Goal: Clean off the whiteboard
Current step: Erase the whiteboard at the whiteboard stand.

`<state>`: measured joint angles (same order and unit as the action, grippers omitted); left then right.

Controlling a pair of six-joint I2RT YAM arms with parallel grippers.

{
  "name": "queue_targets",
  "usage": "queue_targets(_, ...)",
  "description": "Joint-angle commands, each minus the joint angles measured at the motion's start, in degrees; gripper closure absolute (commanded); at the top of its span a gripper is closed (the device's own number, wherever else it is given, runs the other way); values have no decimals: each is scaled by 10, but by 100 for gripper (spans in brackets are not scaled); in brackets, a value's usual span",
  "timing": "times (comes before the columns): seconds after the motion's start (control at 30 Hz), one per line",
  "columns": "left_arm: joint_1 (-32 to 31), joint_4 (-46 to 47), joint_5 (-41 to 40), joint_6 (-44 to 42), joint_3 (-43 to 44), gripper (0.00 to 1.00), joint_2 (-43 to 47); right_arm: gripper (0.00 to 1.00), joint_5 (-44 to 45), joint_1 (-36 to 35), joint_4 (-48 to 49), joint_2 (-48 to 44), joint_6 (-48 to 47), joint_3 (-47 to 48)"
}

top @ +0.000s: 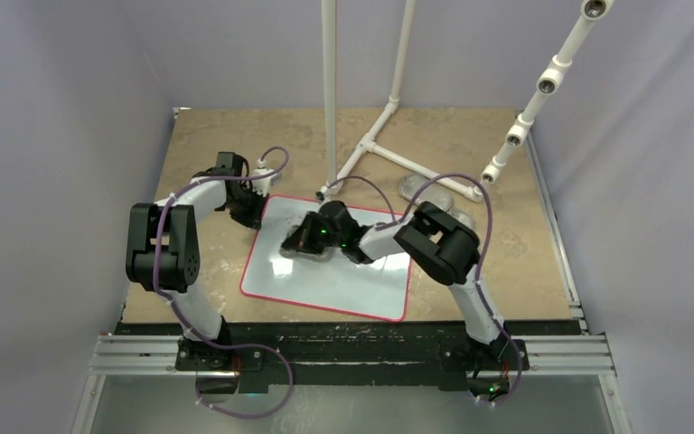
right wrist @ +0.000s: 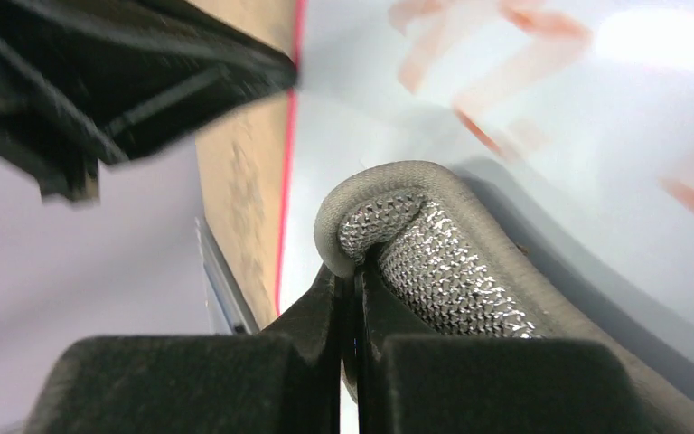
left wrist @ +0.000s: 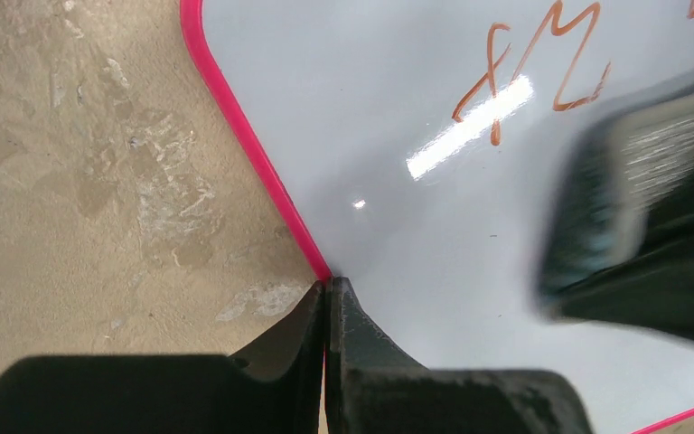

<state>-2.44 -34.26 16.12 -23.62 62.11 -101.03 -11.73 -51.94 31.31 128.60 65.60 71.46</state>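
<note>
The whiteboard (top: pixel 343 282) lies flat on the tan table, glossy white with a thin red rim. Red scribbles (left wrist: pixel 524 77) mark its surface and appear blurred in the right wrist view (right wrist: pixel 506 81). My left gripper (top: pixel 251 210) is shut on the board's red rim (left wrist: pixel 262 172) at its far left edge, its fingertips (left wrist: pixel 329 285) pinching the edge. My right gripper (top: pixel 312 237) is over the board's upper middle, shut (right wrist: pixel 354 271) on a silvery-grey mesh pad (right wrist: pixel 443 262) that rests against the whiteboard (right wrist: pixel 596 154). In the left wrist view the pad (left wrist: pixel 610 194) is a blur at the right.
A white PVC pipe frame (top: pixel 379 145) stands on the table behind the board. Two more grey oval pads (top: pixel 416 187) (top: pixel 459 201) lie at the back right. A slanted jointed pipe (top: pixel 542 90) hangs at the upper right. Grey walls close in both sides.
</note>
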Motion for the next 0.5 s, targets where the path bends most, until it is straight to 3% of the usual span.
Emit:
queue_targets(0.0,5,-60,-50,-23,-36,100,-22,100,-1,66,-57,-68,7,-212)
queue_targets(0.1,5,-57,-48,-24,-39,100,-20,100,40,106,-43,-117,12,-308)
queue_targets(0.17,5,-56,-47,-25,-42,100,-19,100,51,110,-37,-117,9,-299)
queue_targets(0.3,5,-57,-46,-25,-47,100,-17,100,38,55,-63,-56,21,-169)
queue_targets(0.47,4,-61,-43,-21,-45,100,-15,100,56,-24,-176,27,4,51)
